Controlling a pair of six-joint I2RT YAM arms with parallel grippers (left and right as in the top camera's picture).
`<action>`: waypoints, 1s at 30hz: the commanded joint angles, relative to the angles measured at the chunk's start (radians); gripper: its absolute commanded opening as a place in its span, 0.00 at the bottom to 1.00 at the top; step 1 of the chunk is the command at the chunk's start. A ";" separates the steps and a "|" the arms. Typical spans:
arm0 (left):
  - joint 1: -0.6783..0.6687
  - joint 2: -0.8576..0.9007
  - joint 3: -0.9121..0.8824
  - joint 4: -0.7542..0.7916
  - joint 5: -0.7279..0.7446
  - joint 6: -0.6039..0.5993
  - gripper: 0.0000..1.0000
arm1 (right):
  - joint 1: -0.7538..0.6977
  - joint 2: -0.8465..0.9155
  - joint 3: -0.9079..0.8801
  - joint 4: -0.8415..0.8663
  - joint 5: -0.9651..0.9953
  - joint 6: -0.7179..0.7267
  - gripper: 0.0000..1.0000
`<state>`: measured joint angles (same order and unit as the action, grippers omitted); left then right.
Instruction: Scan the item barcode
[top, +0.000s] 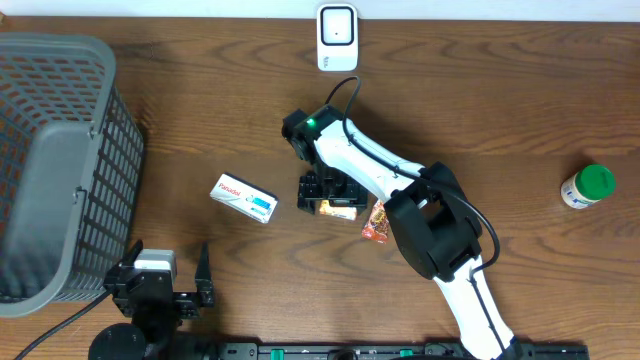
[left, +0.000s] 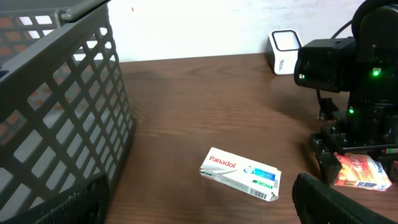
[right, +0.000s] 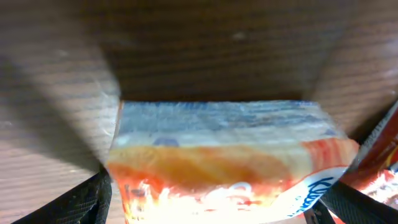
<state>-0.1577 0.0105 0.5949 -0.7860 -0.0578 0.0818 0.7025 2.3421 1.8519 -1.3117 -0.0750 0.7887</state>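
Observation:
An orange and white tissue packet (top: 340, 209) lies on the wooden table just right of centre. My right gripper (top: 331, 192) hangs over it, open, one finger at each side of the packet (right: 217, 155), which fills the right wrist view. Whether the fingers (right: 87, 202) touch it I cannot tell. The white barcode scanner (top: 337, 37) stands at the table's far edge, also visible in the left wrist view (left: 284, 51). My left gripper (top: 168, 280) rests open near the front left edge, nothing between its fingers (left: 323, 199).
A white Panadol box (top: 244, 198) lies left of the packet, a long side facing the left wrist camera (left: 241, 174). A red snack packet (top: 376, 222) lies beside the right arm. A grey basket (top: 55, 170) fills the left side. A green-capped bottle (top: 587, 186) stands at the far right.

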 joint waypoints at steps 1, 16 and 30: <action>0.004 -0.006 -0.002 0.001 0.002 -0.002 0.93 | -0.003 0.020 -0.001 0.042 0.075 0.026 0.95; 0.004 -0.006 -0.002 0.001 0.002 -0.002 0.93 | -0.003 0.020 -0.001 0.089 0.130 0.019 0.99; 0.004 -0.006 -0.002 0.001 0.002 -0.002 0.93 | -0.008 0.020 -0.001 0.090 0.148 -0.024 0.99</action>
<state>-0.1577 0.0105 0.5949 -0.7864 -0.0578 0.0818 0.7025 2.3383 1.8633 -1.2278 -0.0170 0.7681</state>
